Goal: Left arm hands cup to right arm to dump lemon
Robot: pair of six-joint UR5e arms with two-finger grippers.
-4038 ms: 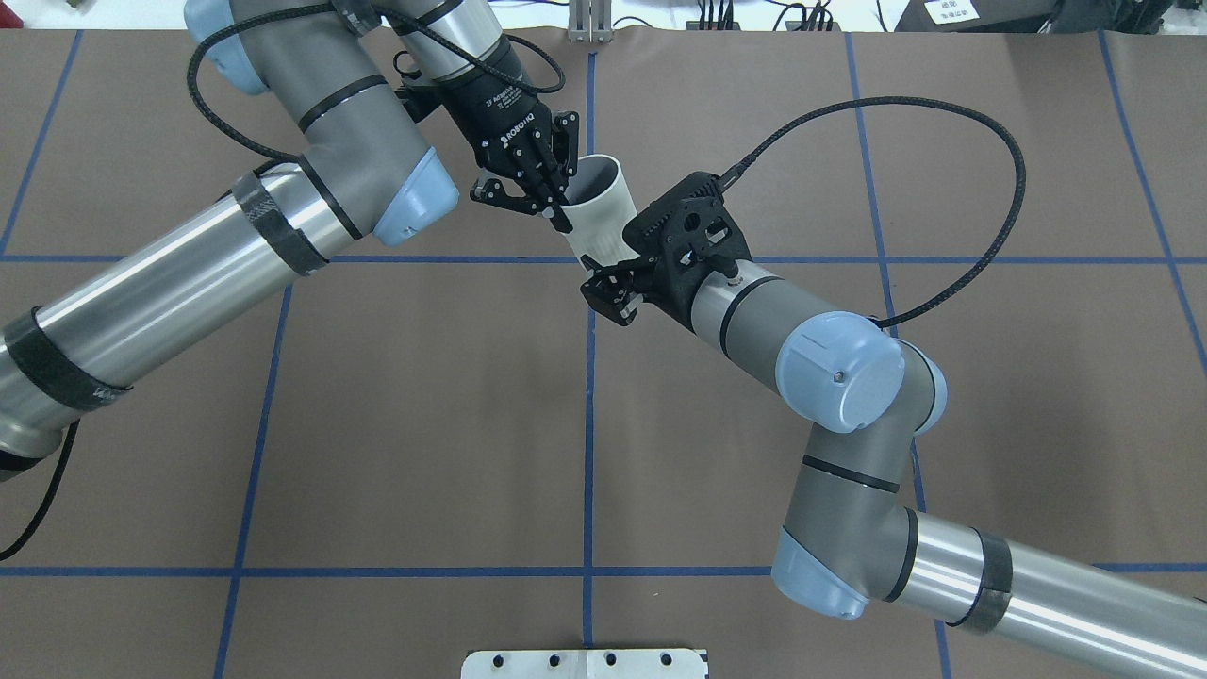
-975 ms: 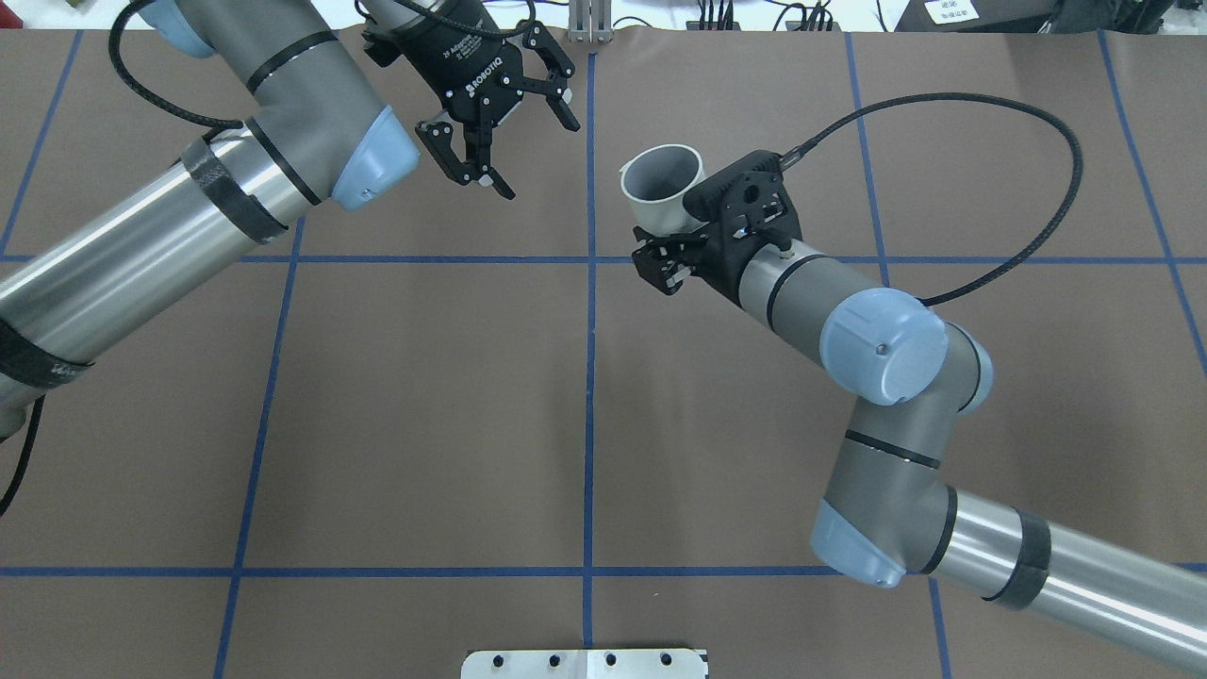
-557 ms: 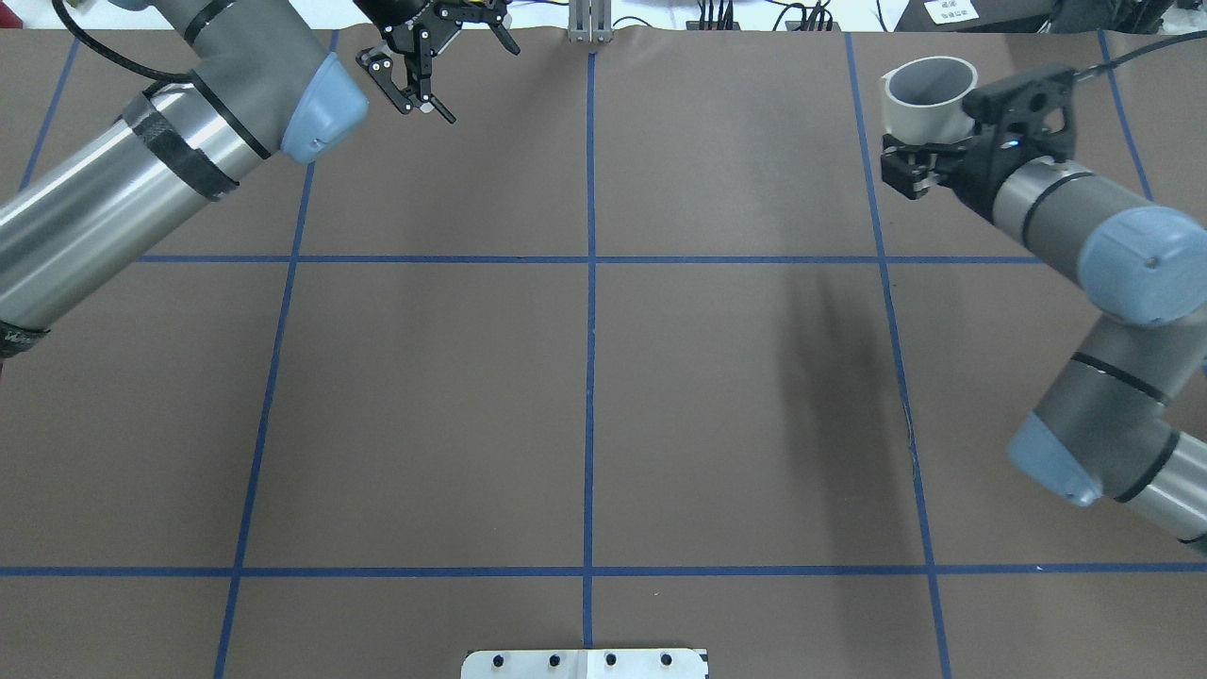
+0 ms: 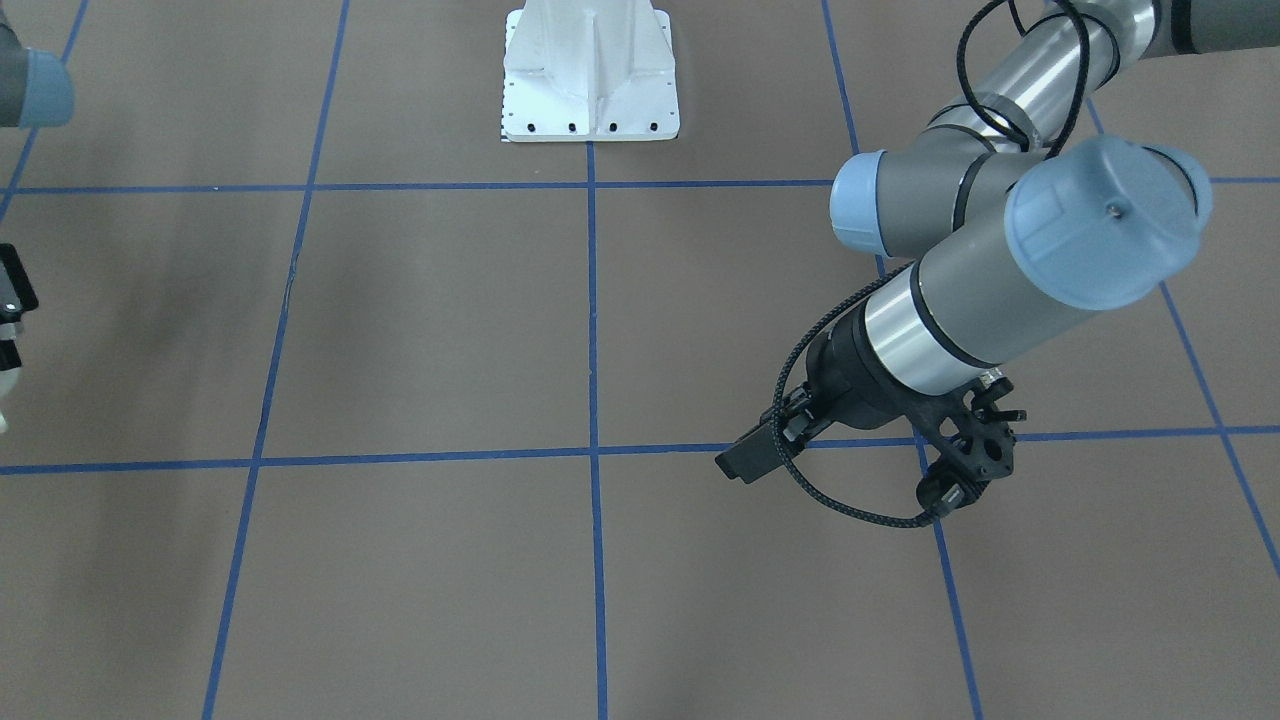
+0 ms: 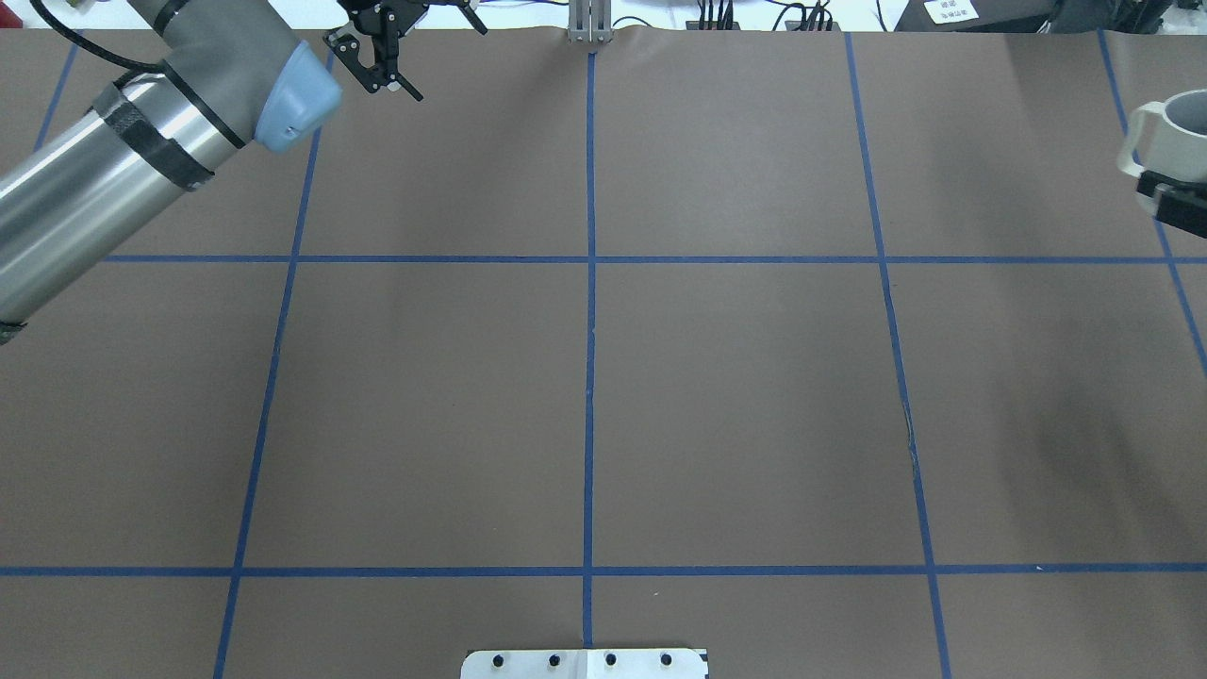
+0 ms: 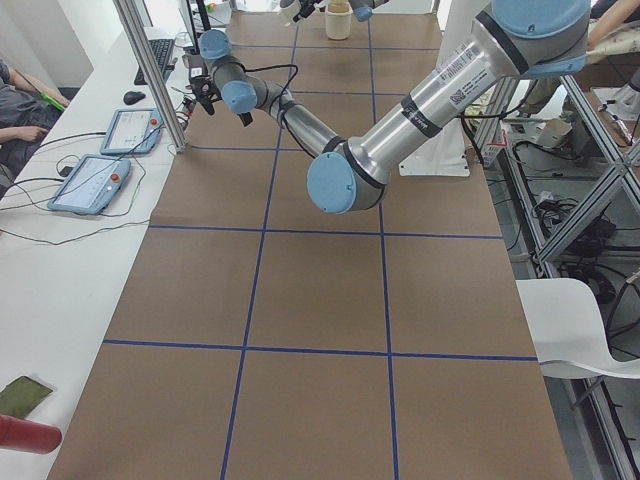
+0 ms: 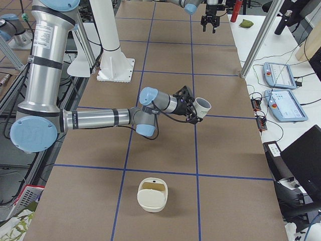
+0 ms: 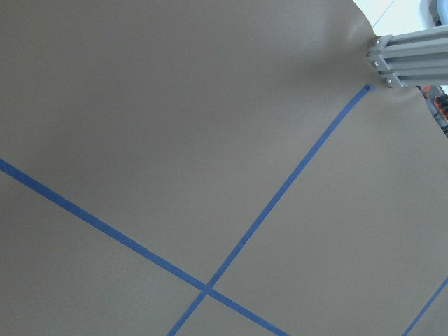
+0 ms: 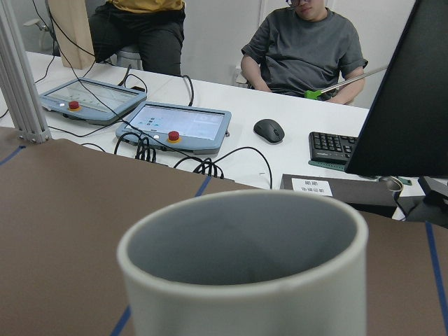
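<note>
The white cup [image 5: 1179, 132] hangs upright at the overhead view's far right edge, handle to the left. My right gripper [image 5: 1179, 203] is shut on its lower wall. The exterior right view shows the same grip [image 7: 196, 111] with the cup [image 7: 203, 106] tilted above the table. In the right wrist view the cup [image 9: 245, 273] fills the bottom, and its white rim, outer wall and grey inner wall show. The lemon is not visible. My left gripper [image 5: 420, 42] is open and empty at the table's far left edge.
A cream basket-like container [image 7: 152, 194] stands on the table near the robot's right end, below and nearer than the cup. The white robot base [image 4: 590, 75] is at the middle of the table's edge. Operators, tablets and a keyboard [image 9: 336, 147] are beyond the table.
My right arm has carried the cup from mid table far to the right. My left gripper let go of it, opened and drew back to the far left.
</note>
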